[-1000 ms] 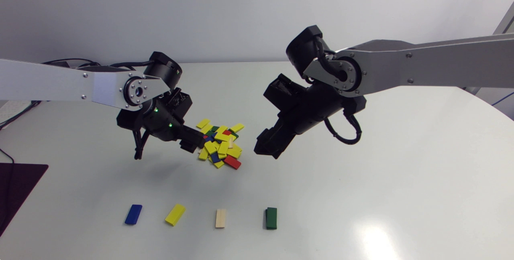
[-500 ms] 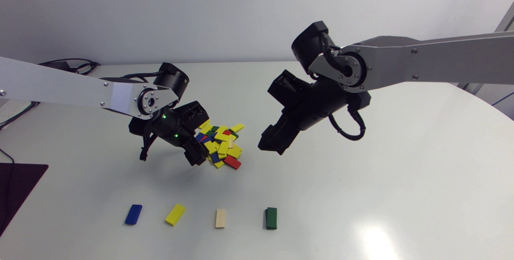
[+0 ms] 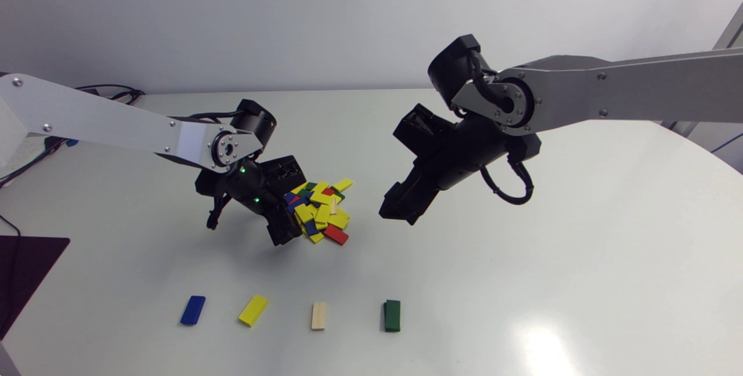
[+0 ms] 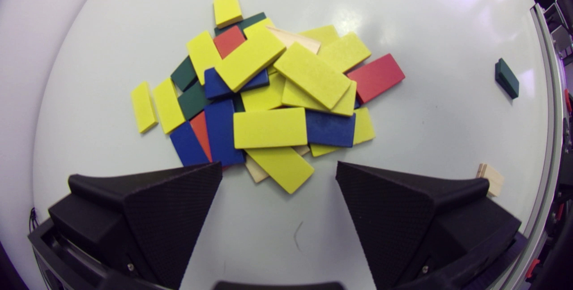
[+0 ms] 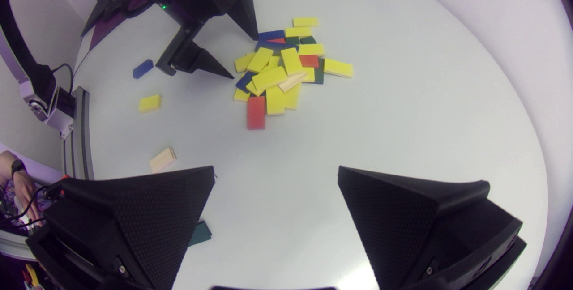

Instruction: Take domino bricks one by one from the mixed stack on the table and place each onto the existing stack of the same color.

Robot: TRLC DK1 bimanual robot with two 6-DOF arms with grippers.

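Domino bricks lie in a mixed pile [image 3: 318,209] at the middle of the table [image 3: 522,248], mostly yellow with blue, green, red and pale wood among them. The left gripper [image 3: 283,235] closes in on the pile's near-left edge. Over the past second the left arm has swung in from the pile's left side and tipped its gripper downward, so the fingers now point at the table just beside the bricks. Its wrist view shows the jaws spread wide with nothing held. A yellow brick [image 4: 280,169] juts out of the pile's edge into the gap between them, and a blue brick [image 4: 219,131] lies just ahead of one finger. How far the fingertips are above the table is hard to judge from these angles.

The right gripper [image 3: 399,213] hangs to the pile's right, also spread and empty, having drifted slightly outward in the same second.

Four single-colour stacks wait in a row near the front edge: blue [image 3: 193,310], yellow [image 3: 253,310], pale wood [image 3: 318,315] and green [image 3: 392,315], all well apart from the pile.

The shift suggests a pick is about to start on the left, probably of the jutting yellow brick. No brick has been gripped, and the pile remains largely unsorted.
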